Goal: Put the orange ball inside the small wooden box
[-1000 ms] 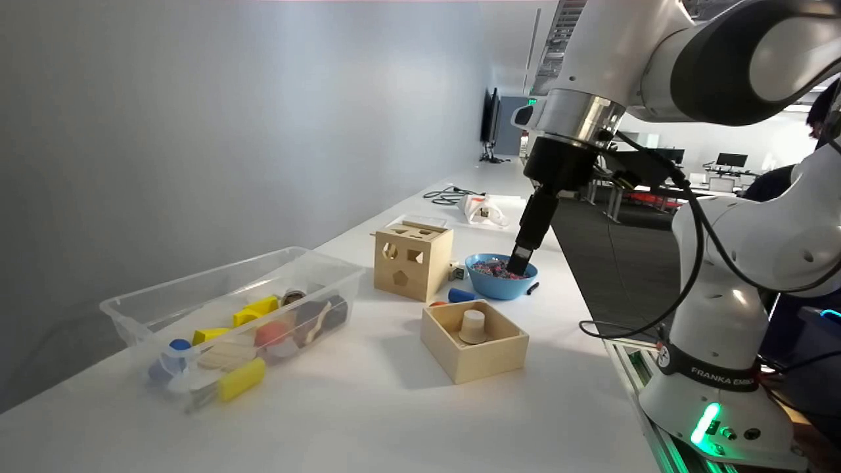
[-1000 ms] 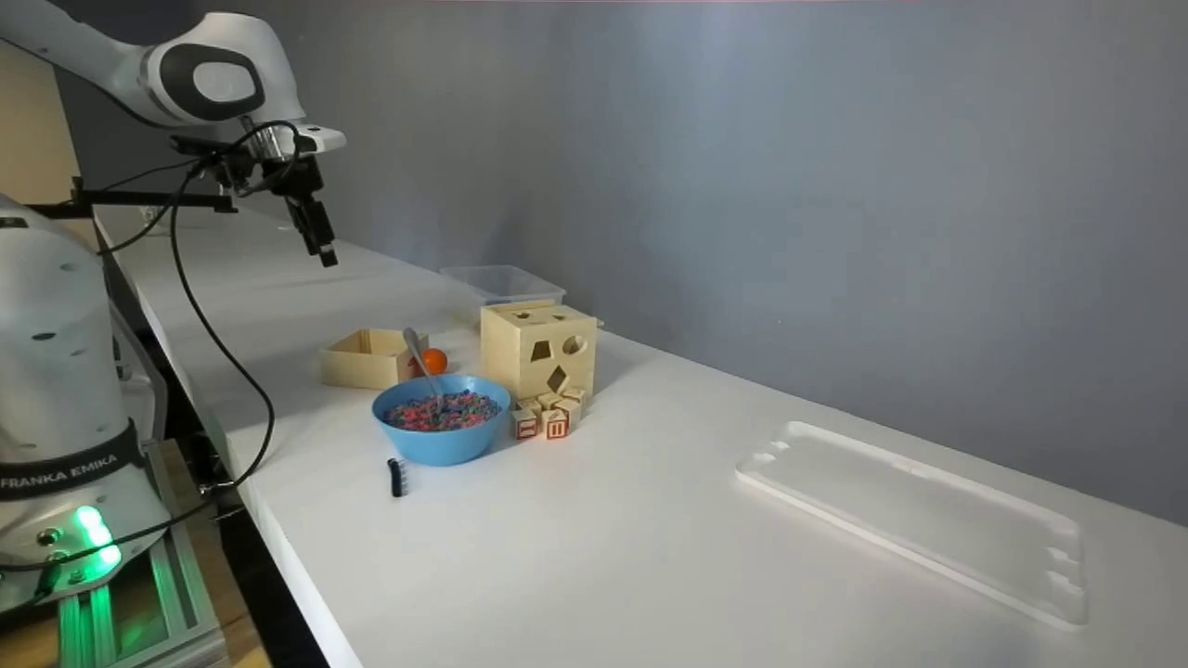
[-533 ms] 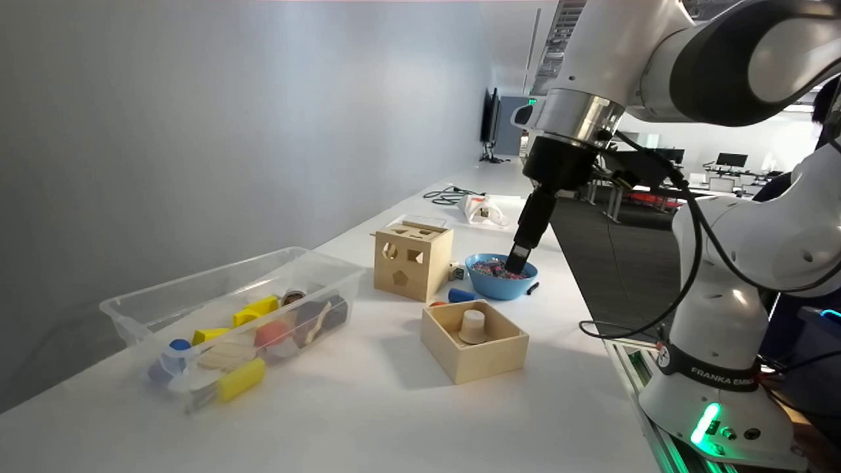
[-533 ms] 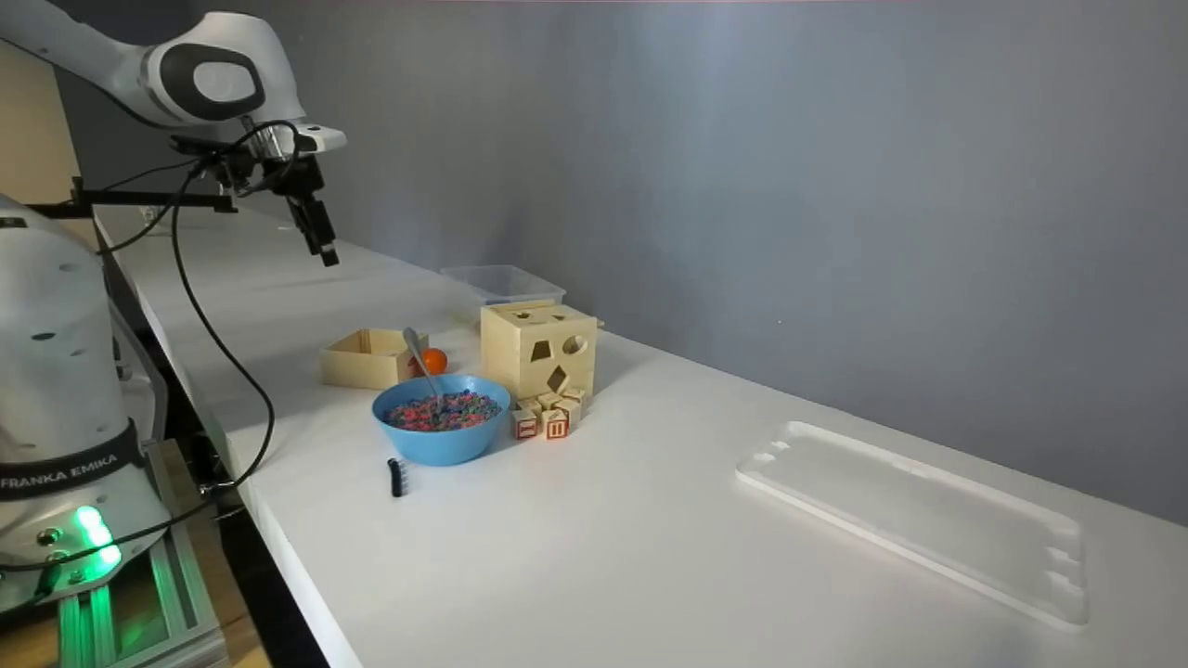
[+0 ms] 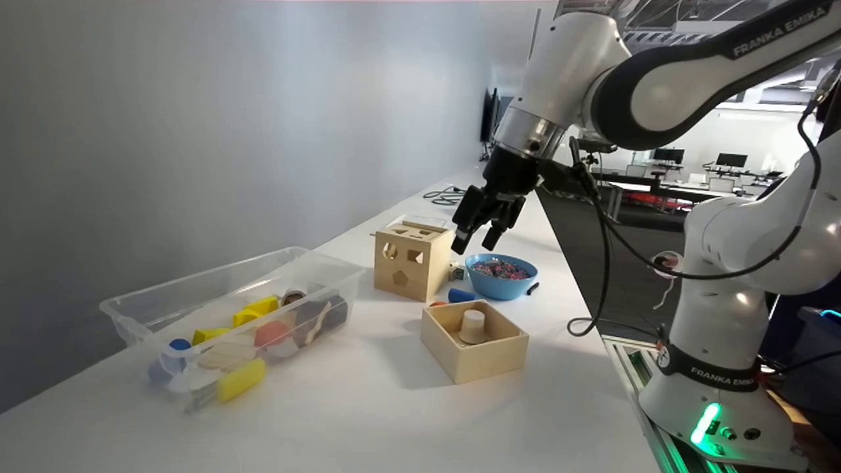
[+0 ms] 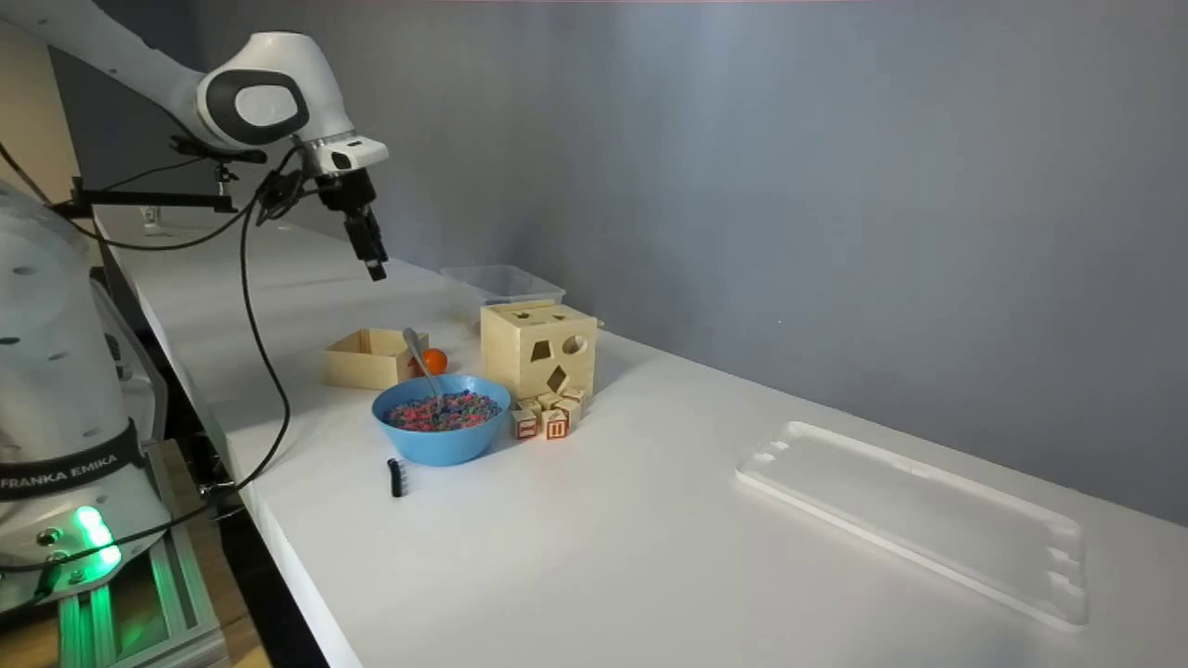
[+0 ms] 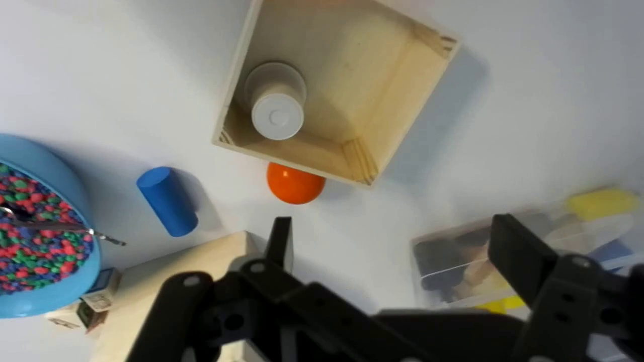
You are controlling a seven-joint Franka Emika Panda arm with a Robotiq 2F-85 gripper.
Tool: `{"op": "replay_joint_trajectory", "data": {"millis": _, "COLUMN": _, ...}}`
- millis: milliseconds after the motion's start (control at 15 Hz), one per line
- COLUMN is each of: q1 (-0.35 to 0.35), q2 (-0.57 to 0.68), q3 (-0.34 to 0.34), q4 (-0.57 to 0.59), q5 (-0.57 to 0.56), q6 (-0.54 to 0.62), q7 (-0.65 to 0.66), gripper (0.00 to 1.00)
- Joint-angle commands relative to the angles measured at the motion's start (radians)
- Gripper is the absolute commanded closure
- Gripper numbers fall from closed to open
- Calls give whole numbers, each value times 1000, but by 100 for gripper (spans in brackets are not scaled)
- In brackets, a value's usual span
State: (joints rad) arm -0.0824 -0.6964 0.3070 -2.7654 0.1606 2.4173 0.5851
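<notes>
- Gripper (image 7: 395, 234) spread wide, nothing between its fingers (image 7: 279, 241), hanging in the air well above the table (image 6: 668, 538); you have hold of nothing yet
- Your arm (image 5: 558, 66) is what has just changed: it has swung to a new place in both exterior views, and where the fingers lined up as one a moment ago, an exterior view now shows both, well apart
- Orange ball (image 7: 295, 185) and small wooden box (image 7: 347, 70) show no shift: the ball rests on the table just outside the box, close by one wall, partly hidden by its rim in the wrist view, so you cannot tell whether they touch
- For the task, this reads as you lining up for the pick; the ball lies ahead of the finger nearer the blue cylinder (image 7: 168, 203), not centred between the two, so you probably need to shift across before going down
- Turned this way, your fingers spread roughly along that wall, which should spare you wedging one between ball and wall
- Taller wooden cube (image 5: 402, 265) stands near the ball's other side, so watch for a finger clipping it, or a glancing touch that rolls the ball away
- Pale cup (image 7: 277, 113) in one corner of the box leaves bare floor beside it, your likeliest spot to let go
</notes>
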Motion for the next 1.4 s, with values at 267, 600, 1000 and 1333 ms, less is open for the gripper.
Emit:
{"op": "replay_joint_trajectory", "data": {"millis": 267, "q1": -72, "q2": 130, "q3": -29, "q4": 0, "q5": -60, "q6": 35, "q7": 195, "gripper": 0}}
{"op": "replay_joint_trajectory", "data": {"millis": 600, "q1": -104, "q2": 220, "q3": -40, "q4": 15, "q5": -95, "q6": 88, "q7": 238, "gripper": 0}}
{"op": "replay_joint_trajectory", "data": {"millis": 1000, "q1": -129, "q2": 326, "q3": -93, "q4": 41, "q5": -155, "q6": 146, "q7": 265, "gripper": 0}}
{"op": "replay_joint_trajectory", "data": {"millis": 1333, "q1": -54, "q2": 464, "q3": -165, "q4": 100, "q5": -47, "q6": 245, "q7": 244, "gripper": 0}}
